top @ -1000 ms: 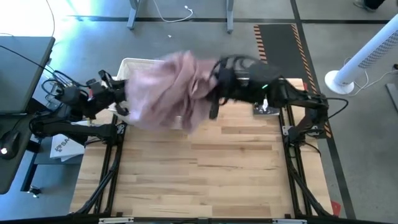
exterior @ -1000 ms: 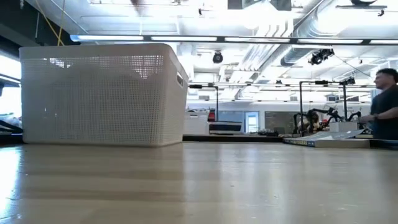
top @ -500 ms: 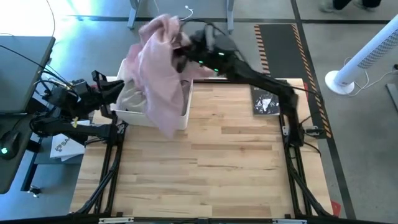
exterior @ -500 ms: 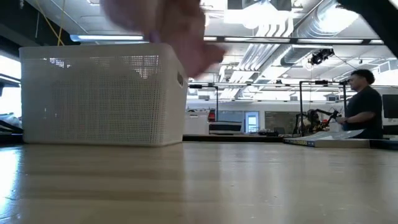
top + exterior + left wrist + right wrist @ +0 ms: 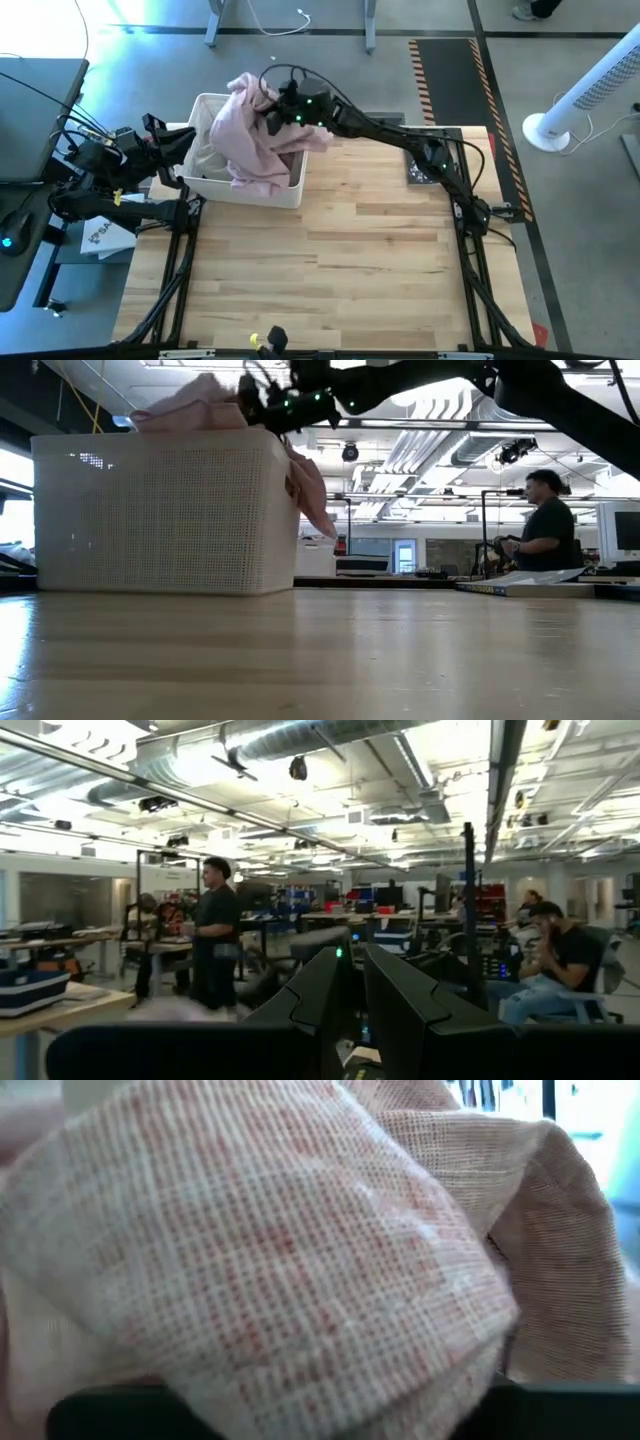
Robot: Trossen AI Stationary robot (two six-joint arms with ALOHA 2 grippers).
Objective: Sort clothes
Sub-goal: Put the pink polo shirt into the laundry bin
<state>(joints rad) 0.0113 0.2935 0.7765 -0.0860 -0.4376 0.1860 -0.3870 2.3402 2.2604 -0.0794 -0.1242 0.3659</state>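
Note:
A light pink garment (image 5: 250, 145) lies bunched on top of the white lattice basket (image 5: 213, 100) at the table's far left. It rises above the basket's rim in the low view (image 5: 200, 408). One flap hangs outside the basket's wall (image 5: 315, 500). My right gripper (image 5: 268, 112) reaches over the basket's far side, shut in the pink cloth, which fills the right wrist view (image 5: 300, 1260). A khaki-beige garment (image 5: 205, 158) lies inside the basket. My left gripper (image 5: 188, 142) is left of the basket, shut and holding nothing (image 5: 355, 990). My right gripper is shut on the pink garment's upper bunch (image 5: 258, 100). The cloth itself covers the fingers, so the part and the number of layers cannot be told. The gripper comes nearly level from the table's right side. The garment rests slack on the basket, one flap outside it.
A black book (image 5: 428, 165) lies at the table's far right, partly under my right arm. The basket (image 5: 160, 510) stands tall at the far left. The bare wooden tabletop (image 5: 330, 270) stretches over the near half. A person (image 5: 545, 525) stands in the room behind.
My right gripper has swung with the pink garment toward the table's far left, over the basket, and gone down. The garment, which hung spread out in the air, now lies bunched on the basket with a flap over its wall. My left gripper has drawn back toward the left edge.

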